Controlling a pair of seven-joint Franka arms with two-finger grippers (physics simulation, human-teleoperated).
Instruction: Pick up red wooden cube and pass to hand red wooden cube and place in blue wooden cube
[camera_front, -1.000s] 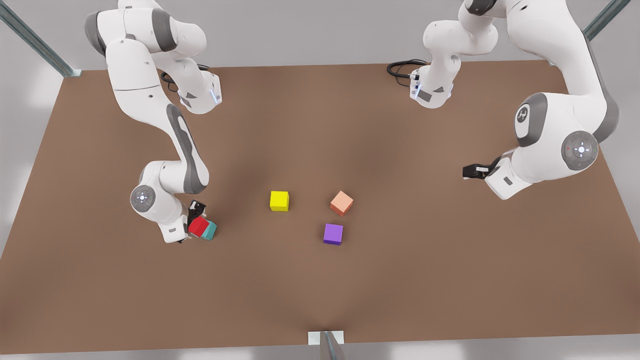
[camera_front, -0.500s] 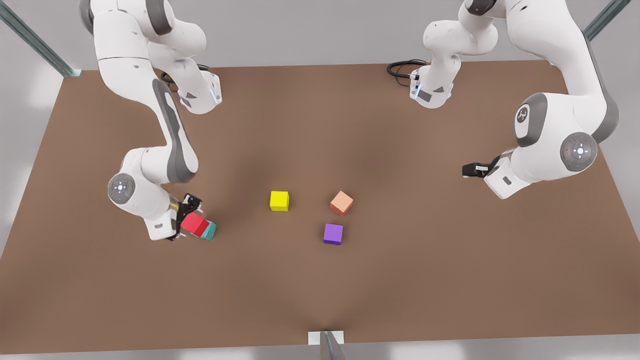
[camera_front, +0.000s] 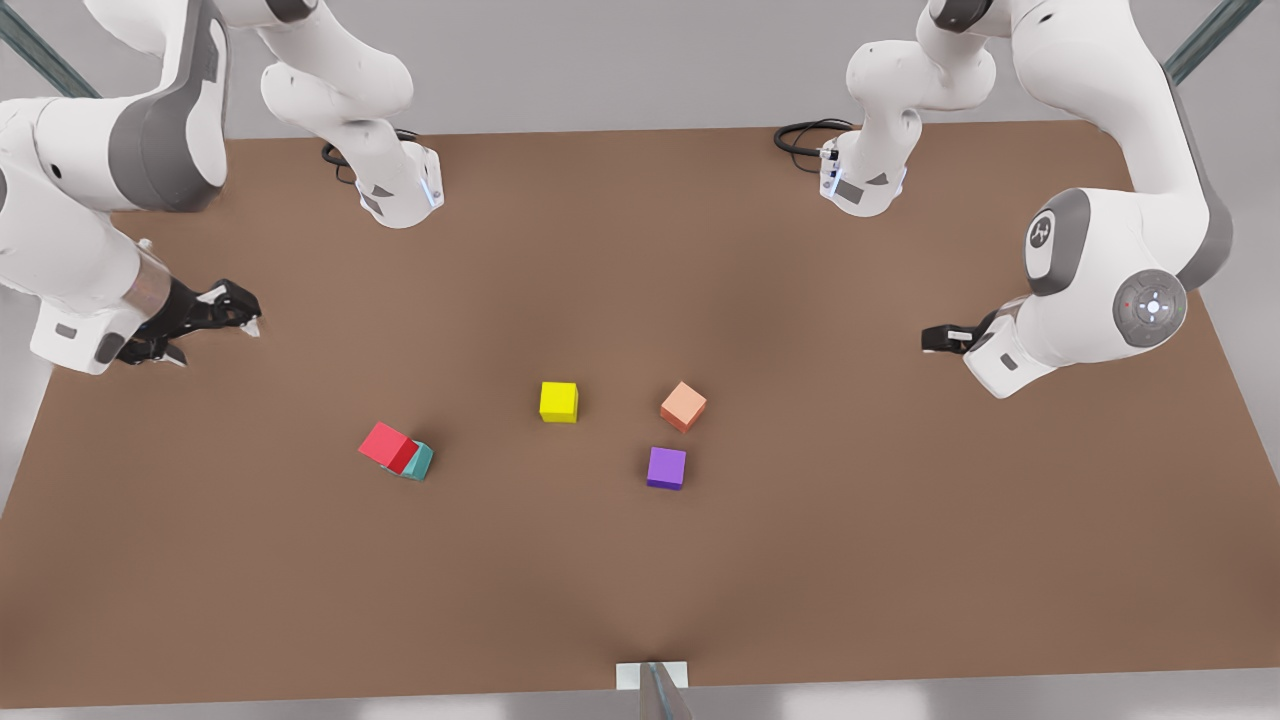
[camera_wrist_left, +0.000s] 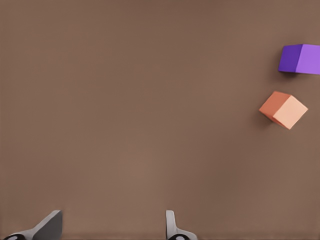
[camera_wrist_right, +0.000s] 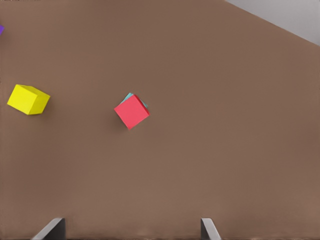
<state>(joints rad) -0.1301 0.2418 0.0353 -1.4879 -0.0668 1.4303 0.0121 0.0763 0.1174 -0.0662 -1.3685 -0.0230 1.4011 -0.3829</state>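
The right gripper (camera_wrist_right: 131, 226) has its jaws spread wide with nothing between them. It hangs above the brown table (camera_front: 640, 580), well off to the front view's left of the yellow wooden cube (camera_front: 559, 401) and farther that way than the stacked pair. The left gripper (camera_wrist_left: 111, 226) is also parted and empty. It waits well off to the front view's right of the yellow cube.

The small bright red wooden cube (camera_front: 388, 446) rests on top of the teal blue wooden cube (camera_front: 421, 462), touching it. It sits twisted and shifted off centre, so a corner of the teal one peeks out beneath. The pair lies to the front view's left of the yellow cube and a little nearer the camera.

Judged from how things lie, the placing looks done and the step in hand is getting clear of the stack. To do that well, the right gripper should keep its jaws apart and stay high. It should move away from the yellow cube's side and not sweep back over the pair. The red cube's skewed seat looks easy to nudge off.

By count there are two arms and two grippers. There are five cubes, one of each colour: red, teal, yellow, a salmon-orange cube (camera_front: 683, 406) just to the front view's right of the yellow one, and a purple cube (camera_front: 666, 467) on that same side, nearer the camera.
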